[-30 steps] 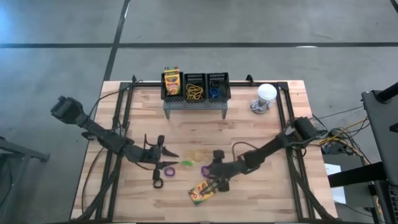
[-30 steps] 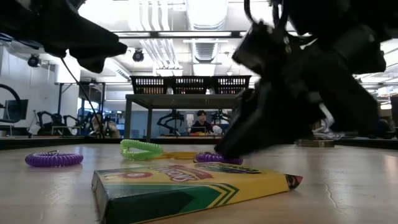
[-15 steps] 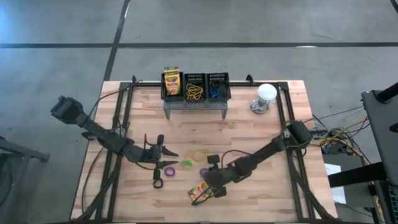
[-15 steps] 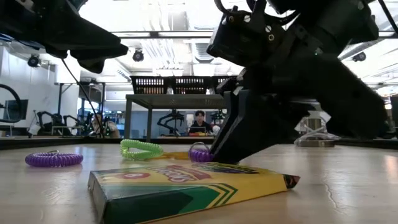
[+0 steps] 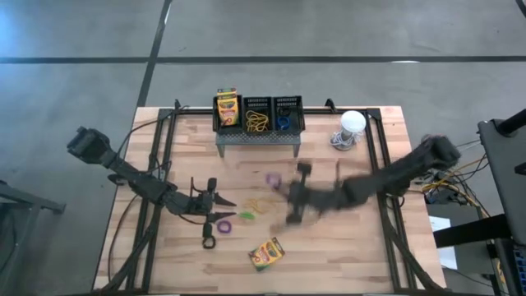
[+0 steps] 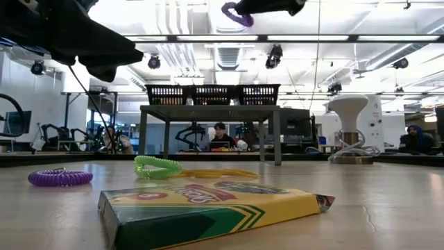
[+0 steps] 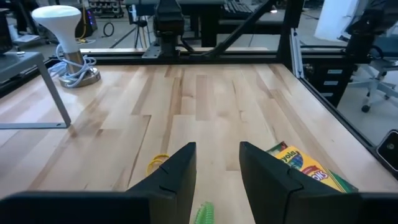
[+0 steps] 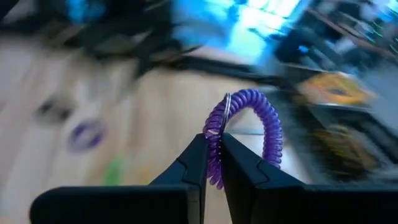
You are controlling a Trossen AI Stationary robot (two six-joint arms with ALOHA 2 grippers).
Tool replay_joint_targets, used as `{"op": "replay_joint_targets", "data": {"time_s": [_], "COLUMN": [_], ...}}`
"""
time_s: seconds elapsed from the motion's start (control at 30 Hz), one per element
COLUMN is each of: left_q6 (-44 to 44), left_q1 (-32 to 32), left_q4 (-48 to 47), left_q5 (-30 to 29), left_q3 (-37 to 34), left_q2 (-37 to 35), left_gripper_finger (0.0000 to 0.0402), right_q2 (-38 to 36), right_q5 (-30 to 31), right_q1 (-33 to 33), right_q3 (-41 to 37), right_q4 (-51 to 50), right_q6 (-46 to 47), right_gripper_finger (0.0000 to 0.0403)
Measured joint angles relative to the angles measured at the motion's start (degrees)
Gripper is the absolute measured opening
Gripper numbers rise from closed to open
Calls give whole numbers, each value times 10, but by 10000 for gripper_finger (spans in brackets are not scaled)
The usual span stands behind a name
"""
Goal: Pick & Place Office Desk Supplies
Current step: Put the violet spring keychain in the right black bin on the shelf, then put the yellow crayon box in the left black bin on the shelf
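My right gripper is raised high over the middle of the table, shut on a purple coiled loop, which also shows at the top of the low view. My left gripper hovers open near the table's left. Below it lie a green loop and a yellow loop. Another purple loop lies flat nearby. A yellow-and-green crayon box lies flat near the front edge. Three black mesh bins sit on a grey stand at the back. My right gripper pinches the purple loop's coil at one spot on its ring between its two fingers. The rest of the ring stands out past the fingertips. The loop is lifted clear of the table.
One bin holds a crayon box, the middle bin holds yellow loops, and the third holds a blue loop. A white ball-like object with a cable stands at the back right. A black loop lies near the left gripper.
My right gripper has shut on the purple loop that lay beside the crayon box. It has then risen fast and swung toward the far edge, and the loop is now lifted clear of the table.
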Motion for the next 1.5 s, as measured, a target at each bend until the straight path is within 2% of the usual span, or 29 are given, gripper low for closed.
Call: {"op": "replay_joint_targets", "data": {"time_s": [0.07, 0.17, 0.37, 0.5, 0.57, 0.77, 0.93, 1.1, 1.27, 1.4, 1.5], "left_q6": [0, -5, -9, -9, -11, -13, -15, -16, -24, -25, -18], "left_q1": [0, 0, 0, 0, 0, 0, 0, 0, 0, -5, -13], "left_q4": [0, 0, 0, 0, 0, 0, -1, -8, -10, -10, -9], "left_q5": [-6, -10, -10, -10, -10, -10, -10, -10, -10, -10, -16], "left_q3": [0, 0, 0, 0, 0, 0, 0, 0, 0, 0, 3], "left_q2": [0, 0, 0, 0, 0, 0, 0, 0, 0, 0, 4], "left_gripper_finger": [124, 124, 124, 124, 124, 124, 124, 124, 124, 124, 124], "right_q2": [-36, -64, -63, -34, -21, 3, -1, -36, -71, -77, -65], "right_q5": [-56, -177, -333, -439, -453, -451, -376, -339, -216, -110, -39], "right_q1": [-67, -188, -404, -473, -480, -481, -475, -438, -314, -160, -34], "right_q3": [-12, -26, -26, -23, -18, 11, 44, 65, 52, 4, -55], "right_q4": [-1, -4, -13, -16, -29, -81, -133, -141, -138, -137, -116], "right_q6": [27, 70, 162, 190, 194, 189, 168, 122, 89, 71, 114], "right_gripper_finger": [28, 28, 28, 29, 30, 66, 119, 148, 150, 139, 130]}}
